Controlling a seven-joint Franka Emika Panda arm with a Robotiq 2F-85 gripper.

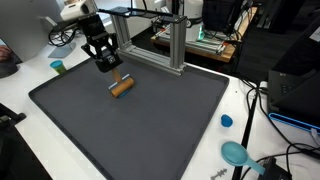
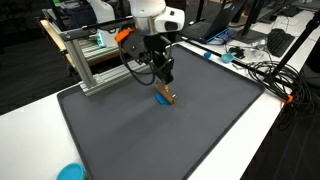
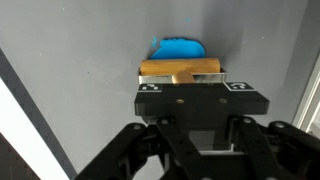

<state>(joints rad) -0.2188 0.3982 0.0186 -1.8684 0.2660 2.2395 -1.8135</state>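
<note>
Claw: the claw [image 3: 180, 84] is clenched on the short stem of the wooden roller [image 3: 180, 68], pointing down at the mat.
Wooden roller: low over the grey mat [image 1: 130, 130], toward its back edge in both exterior views [image 1: 121, 87] [image 2: 167, 98]; whether it touches the mat I cannot tell.
Blue piece: the blue piece [image 3: 178, 47] sits just beyond the roller, touching it.
Frame: an aluminium frame [image 1: 160, 45] stands behind the mat on the white desk [image 1: 20, 85].
Blue cap: a blue cap [image 1: 226, 121] lies on the desk beside the mat, well apart.

Mat [image 1: 150, 130] lies open on the near side and both flanks of the wooden roller [image 1: 121, 86]. Aluminium frame [image 1: 181, 45] walls the far edge just behind it. Cables [image 2: 262, 72] clutter one table side.
</note>
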